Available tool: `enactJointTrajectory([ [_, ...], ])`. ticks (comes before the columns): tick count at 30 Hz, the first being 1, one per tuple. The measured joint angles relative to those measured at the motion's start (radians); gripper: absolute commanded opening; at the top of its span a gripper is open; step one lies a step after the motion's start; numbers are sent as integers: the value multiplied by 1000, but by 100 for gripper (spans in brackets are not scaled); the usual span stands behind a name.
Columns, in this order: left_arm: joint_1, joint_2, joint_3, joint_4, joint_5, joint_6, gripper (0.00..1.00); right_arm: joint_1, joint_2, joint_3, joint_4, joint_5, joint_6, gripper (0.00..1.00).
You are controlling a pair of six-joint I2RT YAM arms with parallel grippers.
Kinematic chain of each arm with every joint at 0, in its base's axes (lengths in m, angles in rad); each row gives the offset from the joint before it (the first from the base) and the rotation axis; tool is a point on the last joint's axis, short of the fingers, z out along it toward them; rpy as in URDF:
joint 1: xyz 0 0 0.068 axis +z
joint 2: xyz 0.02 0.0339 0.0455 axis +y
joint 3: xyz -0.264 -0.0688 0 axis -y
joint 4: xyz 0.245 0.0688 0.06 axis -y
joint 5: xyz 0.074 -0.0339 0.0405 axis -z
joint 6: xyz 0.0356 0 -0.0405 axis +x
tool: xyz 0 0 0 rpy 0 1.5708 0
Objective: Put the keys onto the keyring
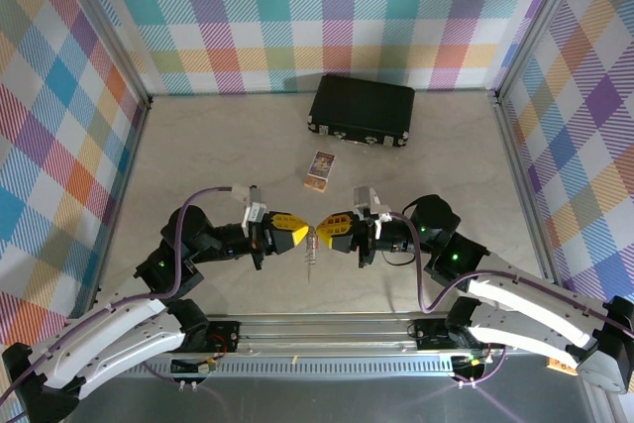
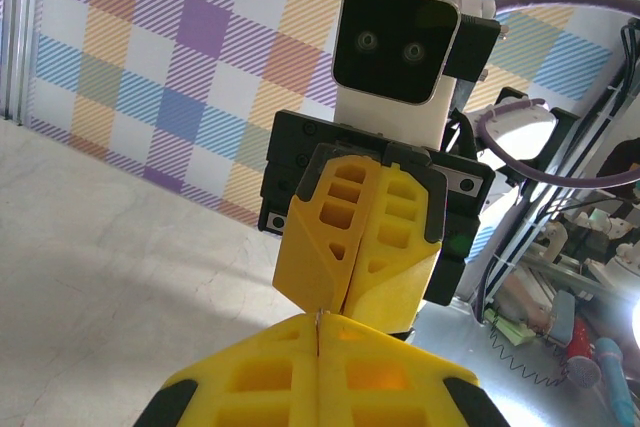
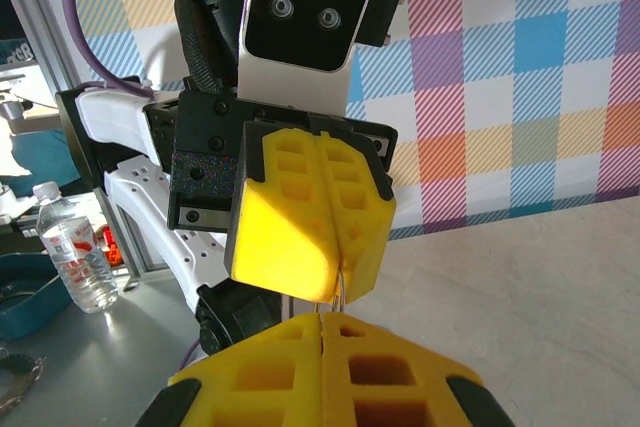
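Our left gripper [image 1: 301, 233] and right gripper [image 1: 323, 230] meet tip to tip over the near middle of the table [image 1: 198, 146], each with its yellow fingers pressed together. In the wrist views we see a thin grey wire of the keyring [image 1: 311, 243] caught in the seams between them, so both seem to pinch it. Its short chain [image 1: 309, 264] trails from the meeting point toward the arms' bases. Farther out lies a small printed card [image 1: 319, 170], and beyond that a black case [image 1: 362, 109] near the back wall.
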State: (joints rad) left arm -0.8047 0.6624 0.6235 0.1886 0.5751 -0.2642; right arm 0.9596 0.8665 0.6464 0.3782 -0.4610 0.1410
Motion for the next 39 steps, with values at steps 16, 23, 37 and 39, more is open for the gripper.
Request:
enactJointTrajectory([
  [16,-5,17,0,2,-16,1,0,2,-55,-17,-58,5,-1,25],
  [23,-5,18,0,7,-38,13,0,3,-106,-16,-80,49,13,47],
  [37,-5,86,0,178,-46,26,0,3,14,147,-212,122,74,66],
  [39,-5,95,0,201,-46,26,0,3,21,147,-226,131,83,66],
])
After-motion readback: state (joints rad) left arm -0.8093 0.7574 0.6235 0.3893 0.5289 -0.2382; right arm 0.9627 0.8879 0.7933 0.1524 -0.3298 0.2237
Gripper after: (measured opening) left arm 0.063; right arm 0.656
